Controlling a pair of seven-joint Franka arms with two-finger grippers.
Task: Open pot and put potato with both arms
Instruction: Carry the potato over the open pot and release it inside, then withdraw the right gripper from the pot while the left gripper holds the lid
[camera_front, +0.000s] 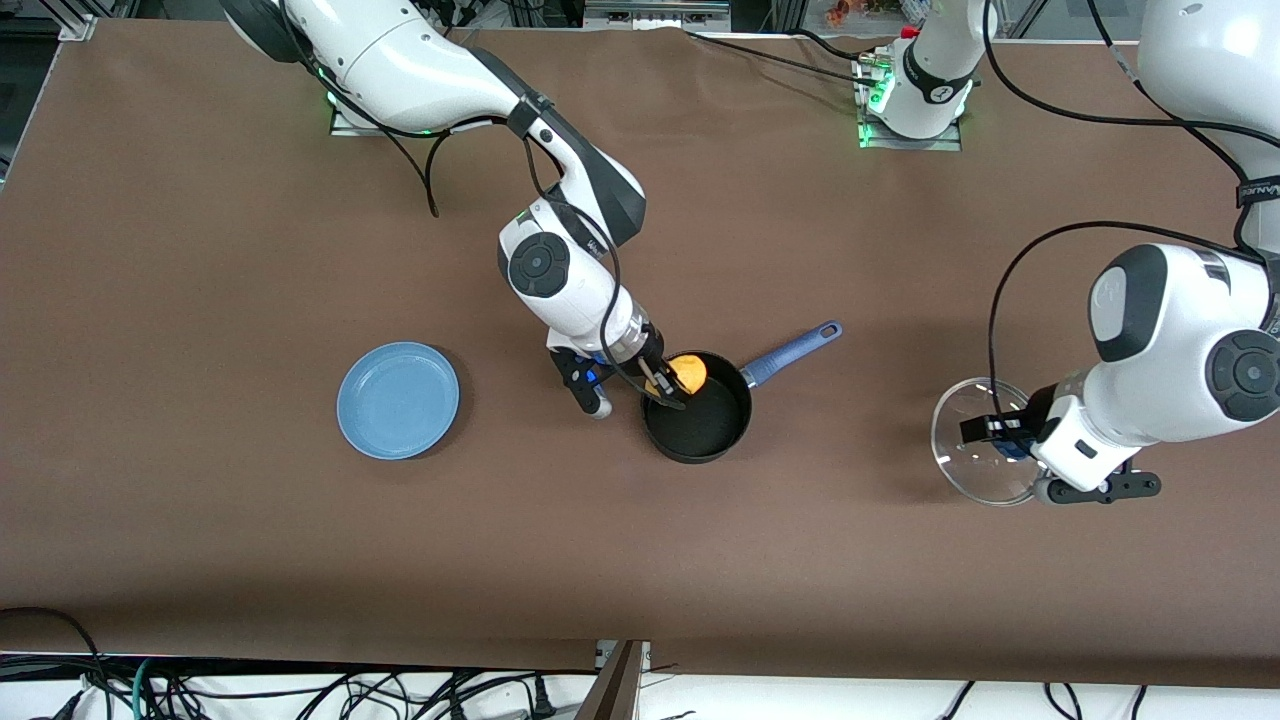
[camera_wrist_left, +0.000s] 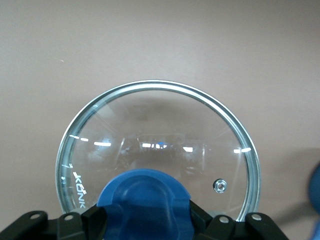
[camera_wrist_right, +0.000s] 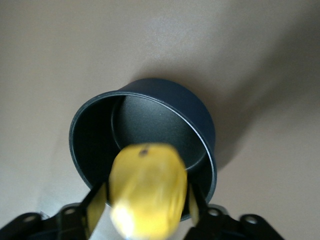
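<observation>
The black pot stands open mid-table, its blue handle pointing toward the left arm's end. My right gripper hangs over the pot's rim. The yellow-orange potato sits between its fingers just above the pot. In the right wrist view the potato is blurred, with small gaps to each finger, over the pot. My left gripper is shut on the blue knob of the glass lid and holds it high over the table at the left arm's end. The lid hangs level.
A flat light-blue plate lies toward the right arm's end, level with the pot. The brown table stretches bare between pot and lid and nearer the front camera. Cables trail from both arms.
</observation>
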